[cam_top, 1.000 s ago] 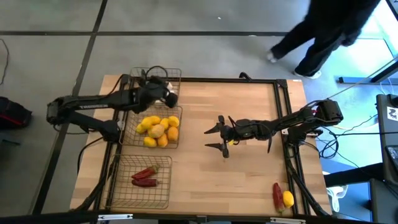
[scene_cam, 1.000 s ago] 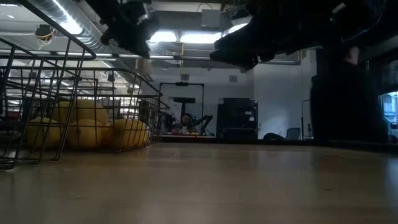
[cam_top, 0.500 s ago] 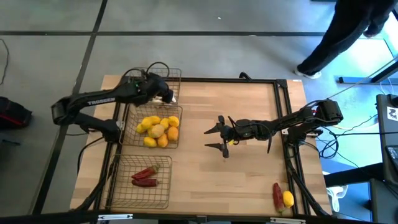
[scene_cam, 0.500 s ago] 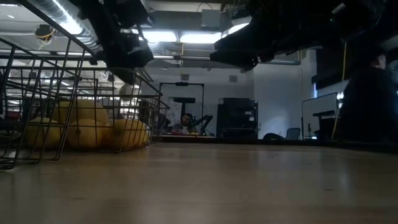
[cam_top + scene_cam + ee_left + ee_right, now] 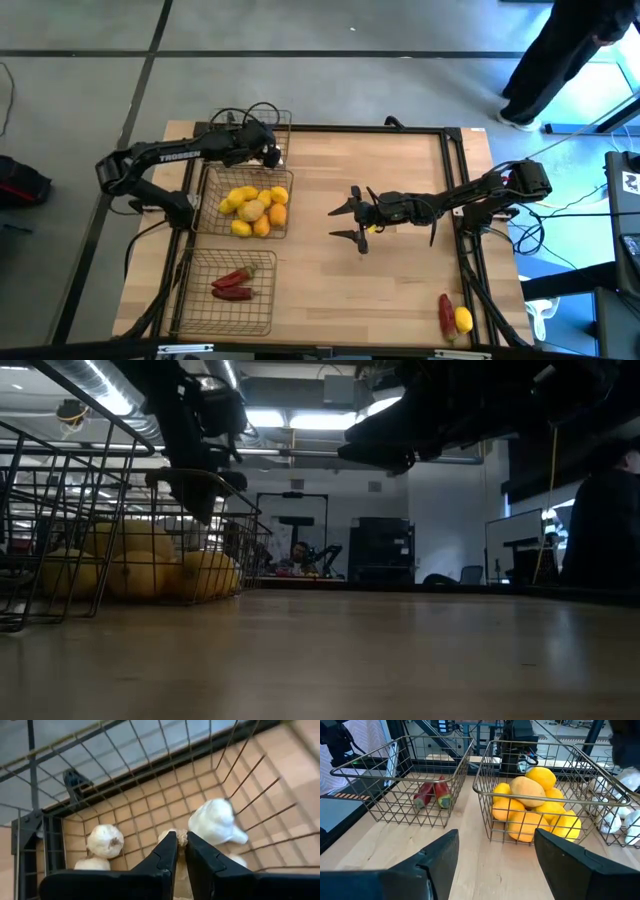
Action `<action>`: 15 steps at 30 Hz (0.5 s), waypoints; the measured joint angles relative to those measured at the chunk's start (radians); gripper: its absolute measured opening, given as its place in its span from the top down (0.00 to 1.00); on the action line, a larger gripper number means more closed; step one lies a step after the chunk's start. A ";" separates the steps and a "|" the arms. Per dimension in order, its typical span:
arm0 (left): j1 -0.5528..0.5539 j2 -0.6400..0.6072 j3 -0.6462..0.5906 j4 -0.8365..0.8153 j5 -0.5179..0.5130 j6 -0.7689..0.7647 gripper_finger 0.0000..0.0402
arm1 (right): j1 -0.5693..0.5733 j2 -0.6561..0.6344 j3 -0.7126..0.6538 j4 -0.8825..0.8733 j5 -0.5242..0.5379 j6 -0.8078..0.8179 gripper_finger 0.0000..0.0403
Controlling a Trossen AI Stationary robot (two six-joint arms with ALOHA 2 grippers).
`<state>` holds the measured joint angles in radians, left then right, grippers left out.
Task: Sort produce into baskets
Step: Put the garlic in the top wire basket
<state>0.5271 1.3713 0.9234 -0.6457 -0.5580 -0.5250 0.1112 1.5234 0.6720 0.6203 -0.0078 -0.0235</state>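
Observation:
Three wire baskets line the table's left side. The far basket holds garlic bulbs, the middle basket lemons and mangoes, and the near basket red chilies. My left gripper hangs tipped down inside the far basket, shut on a whitish garlic bulb. My right gripper hovers open over the table's middle, facing the baskets with nothing between its fingers. A chili and a lemon lie on the table at the near right corner. My left gripper pinches a garlic bulb between its two fingers; only a pale strip of the bulb shows at the fingertips and in the narrow gap. The fingers slant down from above into the far basket. They hide which part they hold and whether the bulb rests on the basket floor.
The far basket's wire walls stand close around my left gripper. Bare wood lies between the baskets and the right frame rail. A person walks on the floor beyond the far right corner.
My left gripper has gone down into the far basket and tipped more steeply downward, its arm swinging toward the table's far edge; it has stayed shut. The person beyond the table has walked to the right.

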 joint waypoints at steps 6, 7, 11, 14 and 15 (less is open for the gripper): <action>0.000 0.047 0.000 -0.008 0.001 0.003 0.93 | 0.000 0.000 0.000 -0.002 0.000 0.000 0.37; 0.000 0.051 0.000 -0.008 0.002 0.007 0.93 | 0.000 0.000 0.000 -0.002 0.000 0.000 0.37; -0.001 0.062 0.000 -0.008 0.004 0.012 0.91 | 0.000 0.000 0.000 -0.002 0.000 0.000 0.37; -0.001 0.061 0.000 -0.009 0.005 0.026 0.84 | 0.000 0.000 0.000 -0.002 0.000 0.000 0.37; -0.001 0.062 0.000 -0.010 0.005 0.027 0.82 | 0.000 0.000 0.000 -0.002 0.000 0.000 0.37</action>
<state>0.5266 1.4330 0.9234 -0.6555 -0.5529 -0.4984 0.1112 1.5238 0.6720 0.6182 -0.0078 -0.0235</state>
